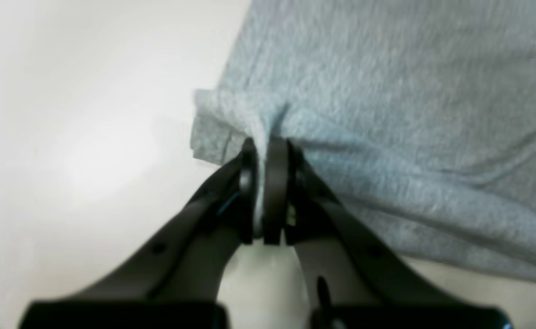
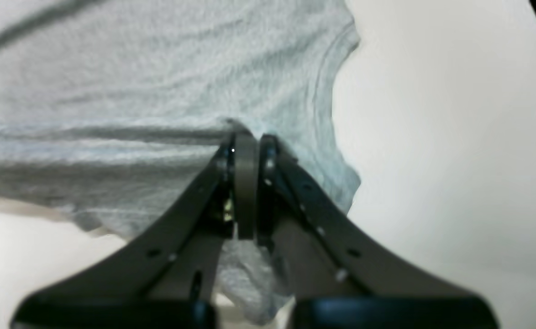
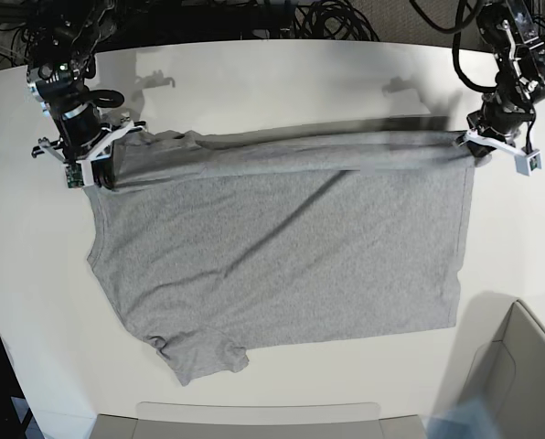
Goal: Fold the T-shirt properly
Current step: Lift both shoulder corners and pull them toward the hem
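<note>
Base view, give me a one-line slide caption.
Both end effectors, left and right, pinch the T-shirt's far edge, lifted along a fold.

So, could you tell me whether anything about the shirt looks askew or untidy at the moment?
The T-shirt lies mostly flat, its far edge pinched by the left pincer and right pincer. The near sleeve is crumpled and curled under itself, and a diagonal crease crosses the body. No damage shows.

T-shirt (image 3: 282, 256): heather grey, plain, no print showing
Table (image 3: 254, 82): white, unpatterned
Left gripper (image 1: 262, 192): black, blue glint
Right gripper (image 2: 249, 183): black
Bin (image 3: 528, 384), lower right of the frame: pale grey
</note>
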You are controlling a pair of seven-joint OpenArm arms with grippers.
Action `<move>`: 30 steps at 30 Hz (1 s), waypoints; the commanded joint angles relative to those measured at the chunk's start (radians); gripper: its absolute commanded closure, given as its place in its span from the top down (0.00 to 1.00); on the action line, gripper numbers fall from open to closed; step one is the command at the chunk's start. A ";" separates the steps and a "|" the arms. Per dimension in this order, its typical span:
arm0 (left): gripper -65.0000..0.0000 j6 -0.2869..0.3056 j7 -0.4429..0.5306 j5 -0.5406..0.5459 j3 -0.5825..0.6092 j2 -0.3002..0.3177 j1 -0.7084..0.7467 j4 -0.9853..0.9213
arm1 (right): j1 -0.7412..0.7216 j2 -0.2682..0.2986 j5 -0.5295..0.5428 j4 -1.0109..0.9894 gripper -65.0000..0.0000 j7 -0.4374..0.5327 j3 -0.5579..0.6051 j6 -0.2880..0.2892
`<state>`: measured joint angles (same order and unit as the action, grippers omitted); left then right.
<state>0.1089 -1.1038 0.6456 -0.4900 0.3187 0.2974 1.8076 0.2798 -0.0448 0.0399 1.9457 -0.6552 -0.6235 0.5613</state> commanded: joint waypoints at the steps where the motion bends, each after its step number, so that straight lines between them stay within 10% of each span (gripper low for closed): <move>1: 0.00 -0.001 0.011 -0.023 -0.006 0.004 -0.023 0.014 | -0.026 0.000 -0.010 0.011 0.00 0.027 0.012 -0.001; 30: 0.00 -0.001 0.003 -0.116 0.095 0.007 -0.335 -0.228 | -0.388 0.078 -0.125 -0.357 0.00 0.033 0.133 -0.008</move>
<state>0.1081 -1.1213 0.5243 -0.3943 0.3107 -0.0204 1.5650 -0.0872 0.0227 -0.0978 1.5703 -0.6495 -0.4900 0.5613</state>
